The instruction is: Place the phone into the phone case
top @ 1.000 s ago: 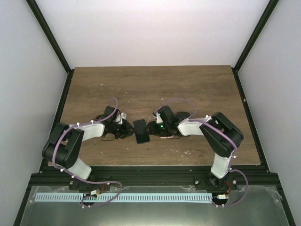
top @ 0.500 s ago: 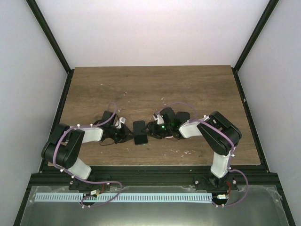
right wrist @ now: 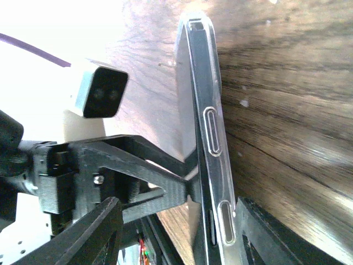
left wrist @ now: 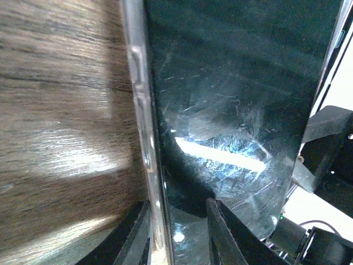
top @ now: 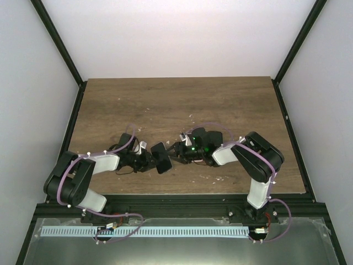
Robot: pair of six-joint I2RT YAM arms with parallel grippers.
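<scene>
The phone (top: 161, 157) lies near the front middle of the surface (top: 176, 99), turned at a slant between the two arms. Its dark glass, scuffed and catching a streak of light, fills the left wrist view. A clear phone case (right wrist: 214, 130) runs along its long edge, with two raised button covers showing in the right wrist view. Whether the phone is seated all the way in cannot be told.

The left tool (top: 149, 161) is clamped on that cased edge. One finger (left wrist: 135, 234) lies outside the clear rim and the other (left wrist: 223, 232) rests on the glass. Seen from the right wrist, its black tips meet the phone's side.

The right tool (top: 175, 153) comes in from the opposite side with its jaws spread and the phone standing between them. One finger (right wrist: 96, 232) is well off the phone and the other (right wrist: 262, 237) is just beside the case; whether that one touches is unclear. The left arm's wrist camera (right wrist: 102, 94) shows pale behind the grip.
</scene>
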